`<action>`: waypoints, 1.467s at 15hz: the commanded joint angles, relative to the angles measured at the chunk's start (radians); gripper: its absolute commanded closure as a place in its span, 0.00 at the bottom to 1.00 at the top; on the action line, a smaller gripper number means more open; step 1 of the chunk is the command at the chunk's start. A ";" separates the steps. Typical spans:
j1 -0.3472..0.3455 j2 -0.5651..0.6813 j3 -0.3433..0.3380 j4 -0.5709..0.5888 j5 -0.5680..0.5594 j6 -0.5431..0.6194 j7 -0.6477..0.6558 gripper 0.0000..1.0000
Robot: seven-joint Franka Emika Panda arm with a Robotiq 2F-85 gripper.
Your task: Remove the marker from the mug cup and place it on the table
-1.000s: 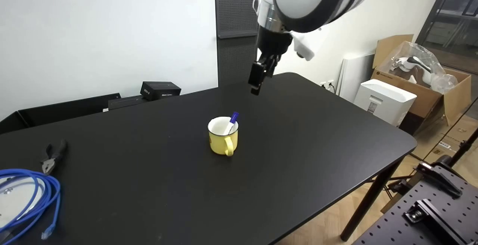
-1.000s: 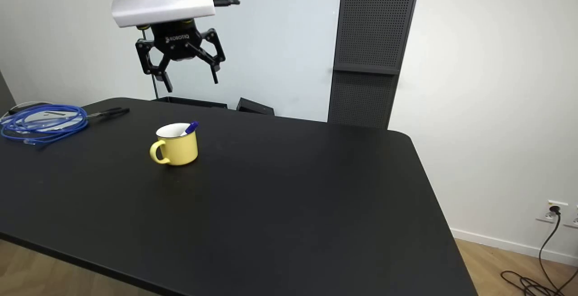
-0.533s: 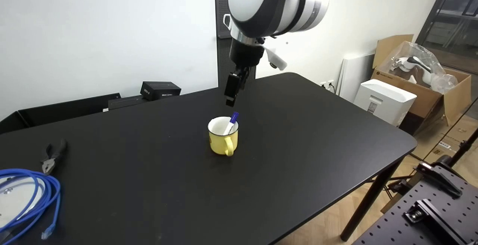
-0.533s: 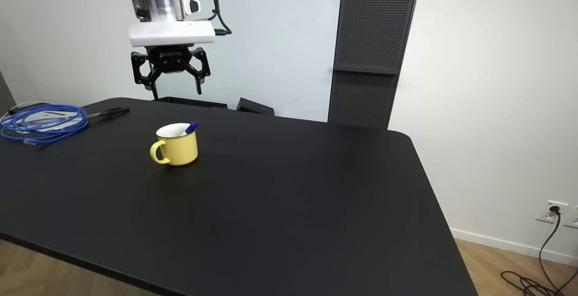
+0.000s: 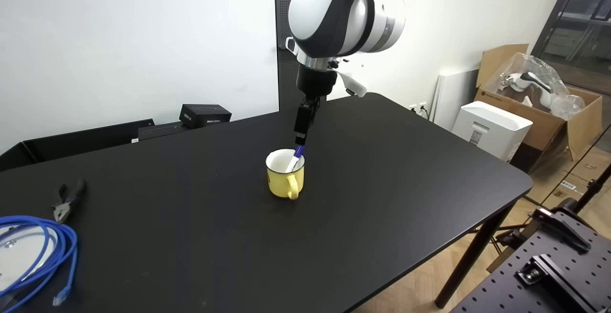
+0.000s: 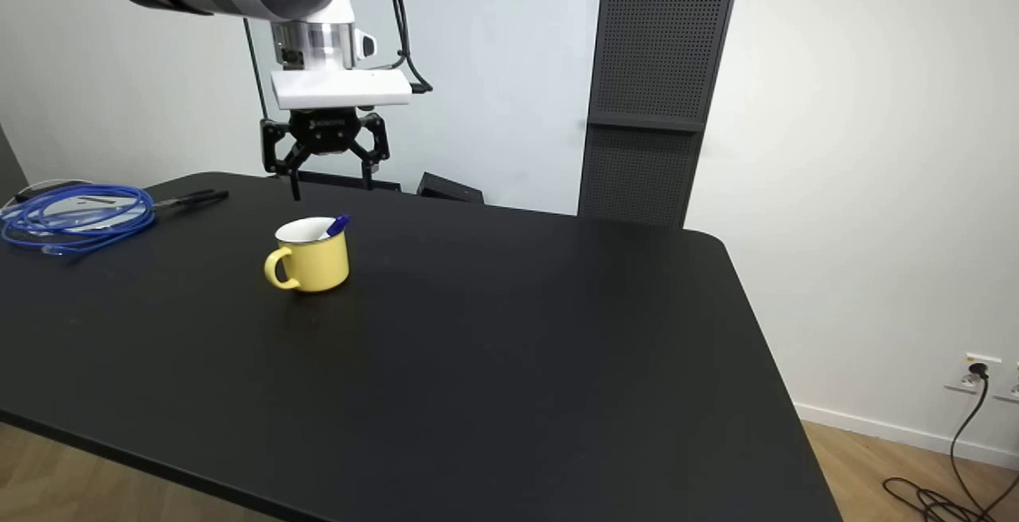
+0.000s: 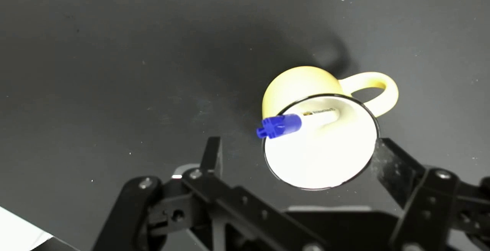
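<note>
Blue-capped marker (image 7: 282, 126) leans inside the yellow mug (image 7: 298, 86), cap projecting past the rim. Mug stands upright on the black table (image 5: 382, 184). Robotiq gripper (image 6: 332, 192) is near the mug, fingers spread well apart. In an exterior view a fingertip overlaps the cap; contact cannot be confirmed.

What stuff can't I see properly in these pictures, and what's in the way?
Bottom of the marker: hidden by the side of the mug, in both exterior views.
Its writing: too small and blurry to read, wrist view.
Some of the cable: cut off by the left edge, in an exterior view.
Rest of the arm: cut off by the top edge, in both exterior views.
</note>
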 commanded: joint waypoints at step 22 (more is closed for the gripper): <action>-0.002 0.062 0.006 0.035 -0.230 -0.031 0.123 0.00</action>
